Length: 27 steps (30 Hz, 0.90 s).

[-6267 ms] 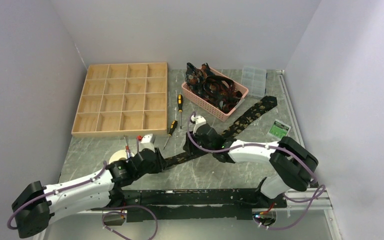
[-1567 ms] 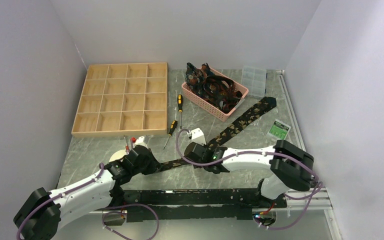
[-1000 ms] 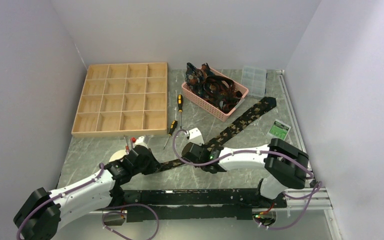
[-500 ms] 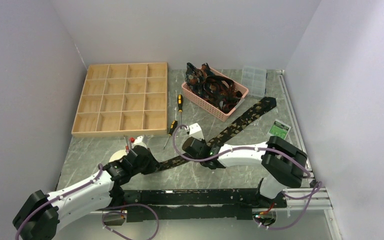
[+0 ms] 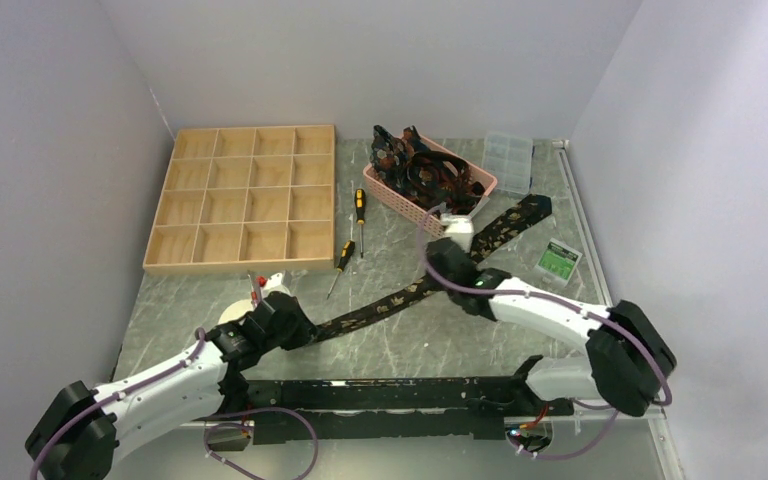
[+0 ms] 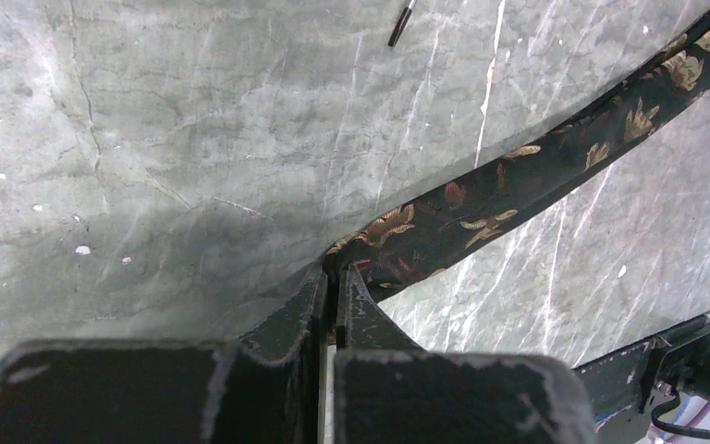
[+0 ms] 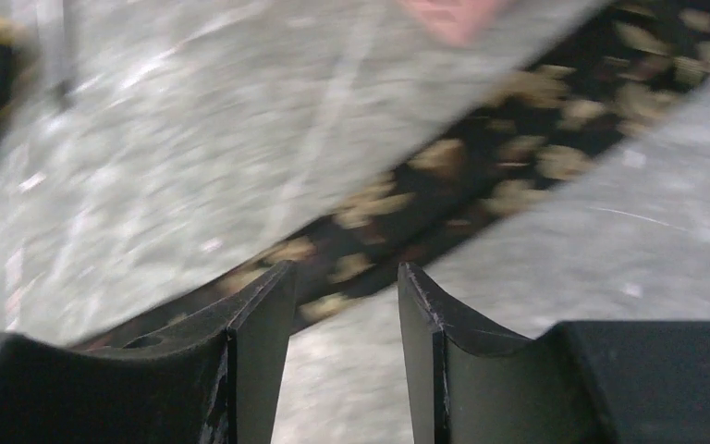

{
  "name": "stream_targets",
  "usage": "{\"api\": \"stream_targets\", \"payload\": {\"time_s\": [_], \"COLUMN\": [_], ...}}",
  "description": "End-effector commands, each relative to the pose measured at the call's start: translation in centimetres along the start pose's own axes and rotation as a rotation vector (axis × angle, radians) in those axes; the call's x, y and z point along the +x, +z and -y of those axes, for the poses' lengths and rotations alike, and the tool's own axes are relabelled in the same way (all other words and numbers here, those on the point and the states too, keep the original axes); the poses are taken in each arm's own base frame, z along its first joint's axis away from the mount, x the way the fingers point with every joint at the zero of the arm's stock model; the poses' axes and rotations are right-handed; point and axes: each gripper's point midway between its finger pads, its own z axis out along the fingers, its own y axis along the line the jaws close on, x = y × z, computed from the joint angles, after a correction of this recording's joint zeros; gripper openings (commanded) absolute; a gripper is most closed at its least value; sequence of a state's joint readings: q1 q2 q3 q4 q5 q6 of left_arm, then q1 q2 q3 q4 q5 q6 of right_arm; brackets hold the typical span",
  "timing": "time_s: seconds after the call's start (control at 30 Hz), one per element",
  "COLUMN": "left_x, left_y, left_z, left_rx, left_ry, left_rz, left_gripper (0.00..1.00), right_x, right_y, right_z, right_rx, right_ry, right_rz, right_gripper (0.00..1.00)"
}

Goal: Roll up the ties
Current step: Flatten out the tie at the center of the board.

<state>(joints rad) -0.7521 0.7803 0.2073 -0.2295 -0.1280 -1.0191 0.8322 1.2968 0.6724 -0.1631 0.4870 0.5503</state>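
robot lab (bare booth walls (image 5: 360, 60), bolted arms (image 5: 550, 305))

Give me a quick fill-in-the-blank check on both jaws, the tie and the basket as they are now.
1. The left jaws are ____ on the narrow end of the stretched tie.
2. The right jaws stand ____ over that tie, farther along it.
3. The other ties lie piled in the ____ basket.
Missing words: shut; open; pink.
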Motion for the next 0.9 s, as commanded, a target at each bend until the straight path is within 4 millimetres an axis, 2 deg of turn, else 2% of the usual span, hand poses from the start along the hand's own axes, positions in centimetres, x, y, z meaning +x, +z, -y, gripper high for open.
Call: {"api": "stream_targets", "payload": {"time_s": [0.0,0.07,0.17,0.3,0.47,0.57,0.63,0.73,0.87], "left_x": [0.1,0.1,0.2,0.1,0.1,0.0,0.1,0.2,0.2], "left_y": [-0.1,-0.1,-0.1,0.1,0.3,0.2,0.1,-0.1,-0.2], "left_z": [-1.2,-1.1,-1.0,-0.7,-0.7,-0.6,-0.6,-0.3,-0.2], "left_rx": [-0.049,-0.043,-0.033,-0.022,-0.023,-0.013,-0.002,0.022,0.030], "left_ry": [-0.006,-0.005,0.000,0.022,0.034,0.032,0.032,0.029,0.034], "left_rz": [0.005,0.006,0.005,0.000,0.002,0.010,0.008,0.008,0.011], "left_gripper": [0.03,0.03,0.03,0.03,0.03,0.03,0.03,0.03,0.03], "right_x": [-1.1,-1.9,-2.0,-2.5,-5.3,-5.0,-4.4,-4.9,-7.4], "right_y": [0.9,1.4,2.5,3.5,5.7,7.3,8.0,8.6,9.1], "right_z": [7.5,10.9,15.9,20.5,23.6,25.7,26.4,27.1,28.4], "right_rx": [0.160,0.232,0.335,0.413,0.493,0.573,0.605,0.625,0.659], "right_ry": [0.222,0.338,0.540,0.730,0.787,0.824,0.840,0.840,0.820], "right_rz": [0.034,0.071,0.093,0.123,0.104,0.050,0.048,0.058,0.075], "right_gripper": [0.49,0.50,0.53,0.62,0.64,0.65,0.68,0.71,0.72]}}
